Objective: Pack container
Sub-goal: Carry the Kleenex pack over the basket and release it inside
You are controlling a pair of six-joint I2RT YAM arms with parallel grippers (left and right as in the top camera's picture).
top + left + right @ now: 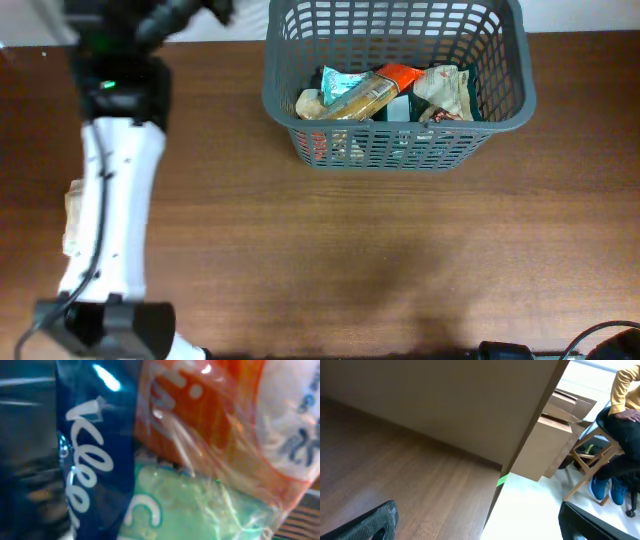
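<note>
Edges/room: table (400, 260) is bare wood across the whole near half and centre. Its far edge runs just behind the container (497, 112), which sits far, right of centre, upright, close beside the left arm's far end and well apart from the right arm. The container holds several packets (360, 95) in teal, gold, orange and tan, lying below its rim. The left arm (110, 200) lies along the left side of the table, reaching toward the far-left corner. A beige packet (72, 215) pokes out from under it at the left edge. In the right wrist view the table edge cuts diagonally, with floor, cardboard boxes (555, 440), a wooden stool (590, 455) and a seated person (625, 405) beyond.

End effectors: the right gripper (480, 522) is spread wide, with a dark fingertip (375, 520) at each lower corner and only table and floor between them. It grips nothing. The left gripper (190, 10) is a dark blur at the far-left frame edge. Its camera is filled by a dark blue packet (95, 460), an orange packet (210, 420) and a green packet (190, 505). No fingers show, so I cannot tell its state or whether it grips anything.
</note>
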